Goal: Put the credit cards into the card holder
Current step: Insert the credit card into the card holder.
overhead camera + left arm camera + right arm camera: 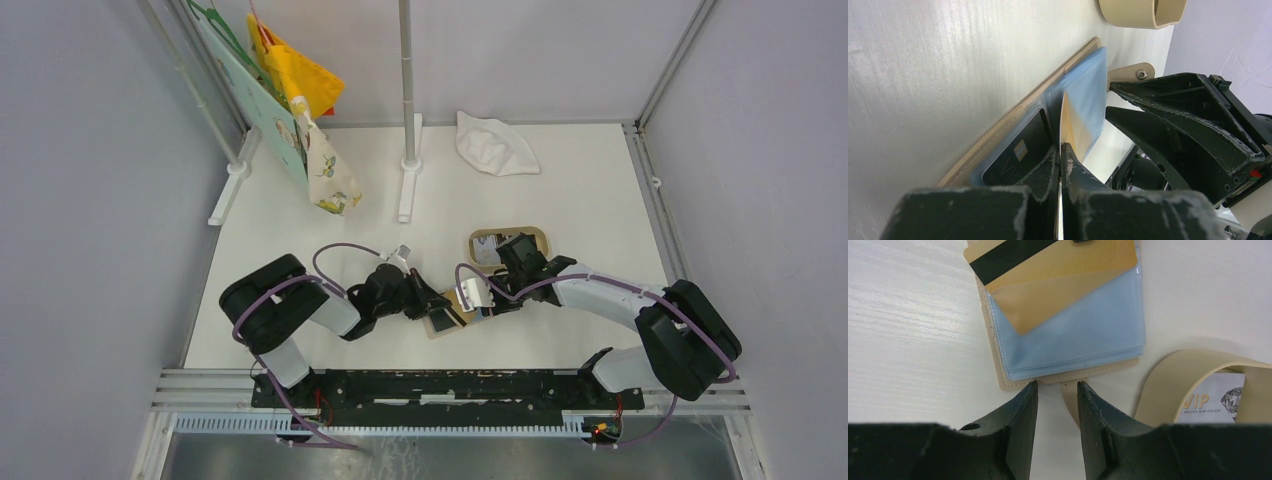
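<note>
Since the orange card (1058,285) looks thin, stiff and slick, the left gripper (1061,150) clamps its edge; the right gripper (1057,387) hangs half open, empty, beside the card holder (1083,335).

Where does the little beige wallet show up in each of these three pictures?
Top view: wallet low centre, below the tray.
Left wrist: wallet a diagonal strip, lower left to upper centre.
Right wrist: wallet upper centre, blue lining up.
Shared landmark: the tan tray beside it.
</note>
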Controlling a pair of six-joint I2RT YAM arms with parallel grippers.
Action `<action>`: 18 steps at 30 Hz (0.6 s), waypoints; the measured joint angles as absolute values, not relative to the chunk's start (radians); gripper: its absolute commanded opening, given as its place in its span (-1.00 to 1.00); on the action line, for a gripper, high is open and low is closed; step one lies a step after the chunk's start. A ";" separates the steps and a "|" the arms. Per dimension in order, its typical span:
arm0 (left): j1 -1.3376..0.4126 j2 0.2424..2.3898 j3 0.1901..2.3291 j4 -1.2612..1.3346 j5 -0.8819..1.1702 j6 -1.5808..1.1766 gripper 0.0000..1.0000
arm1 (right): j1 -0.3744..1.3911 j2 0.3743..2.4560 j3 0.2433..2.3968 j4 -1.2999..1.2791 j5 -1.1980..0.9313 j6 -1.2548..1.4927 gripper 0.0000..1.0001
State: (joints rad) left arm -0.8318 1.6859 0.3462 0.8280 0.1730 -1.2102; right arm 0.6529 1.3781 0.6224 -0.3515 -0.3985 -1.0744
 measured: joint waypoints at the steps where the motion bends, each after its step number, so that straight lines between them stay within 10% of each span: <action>1: -0.831 1.686 0.347 0.826 0.176 -1.210 -0.96 | 0.653 1.378 0.622 -0.352 -0.398 -1.074 -0.17; 18: -0.801 1.731 0.349 0.875 0.257 -1.212 -0.96 | 0.658 1.380 0.625 -0.353 -0.391 -1.074 -0.16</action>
State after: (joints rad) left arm -0.8005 1.7306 0.3492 0.8749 0.2569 -1.2121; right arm 0.6582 1.3804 0.6250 -0.3534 -0.3908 -1.0740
